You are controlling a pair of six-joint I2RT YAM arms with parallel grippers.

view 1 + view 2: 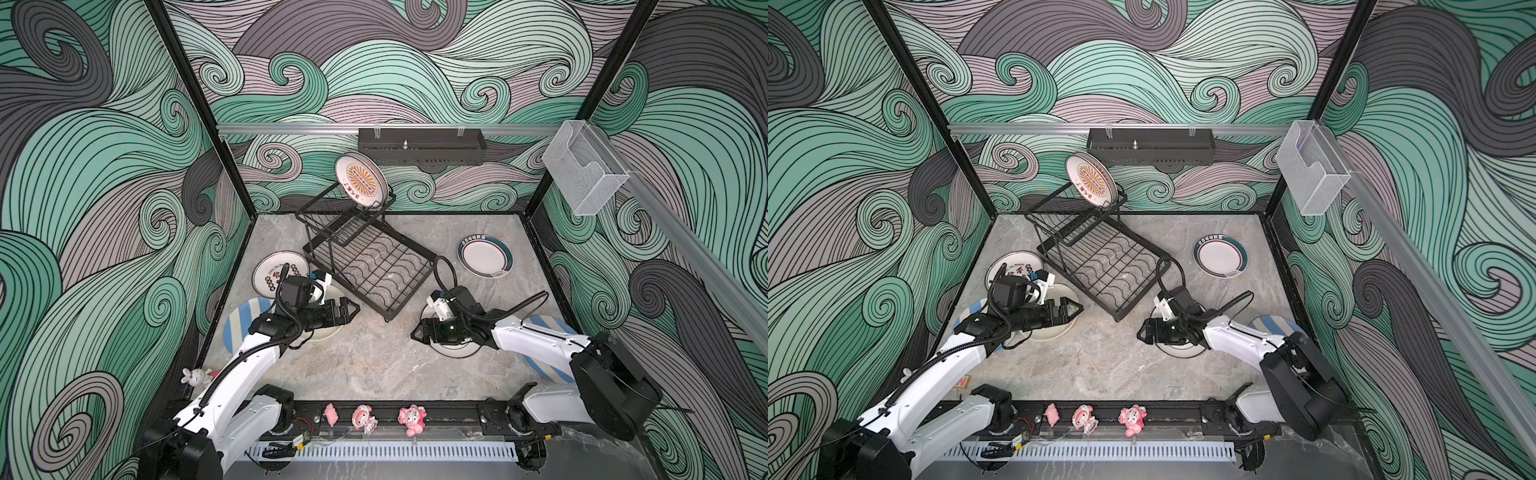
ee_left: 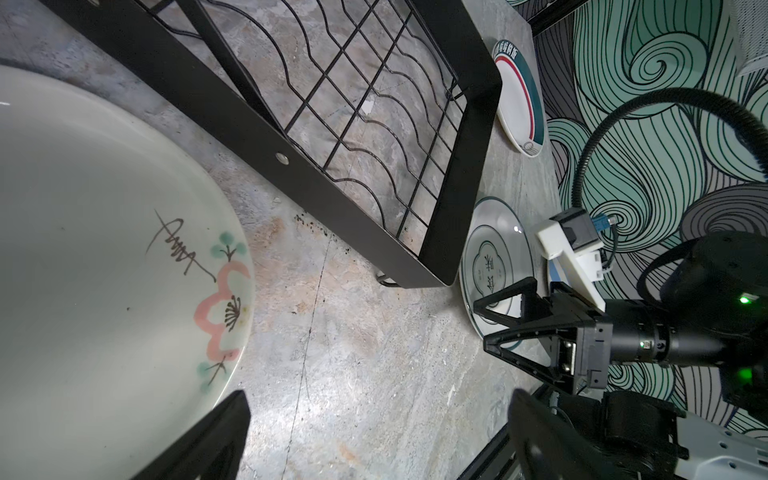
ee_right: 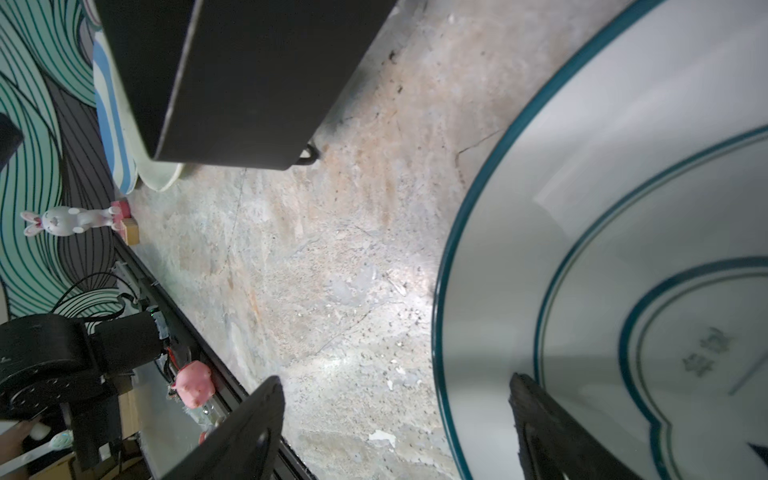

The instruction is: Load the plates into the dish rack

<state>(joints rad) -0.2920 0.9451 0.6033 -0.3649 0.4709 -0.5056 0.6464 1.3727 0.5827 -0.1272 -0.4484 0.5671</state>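
Glossy round plates on mottled stone desk beside black wire rack; left fingers and right fingers spread, empty.

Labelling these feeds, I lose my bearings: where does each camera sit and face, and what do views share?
Top view: high overhead, looking down at the dish rack; left arm, right arm show.
Top view: beside it, same aim at the dish rack, same arms.
Left wrist: low on left arm, facing the right gripper; own fingertips show.
Right wrist: low on right arm, facing left across the table; own fingertips show.
Shared: both wrist views catch the dish rack's near corner.
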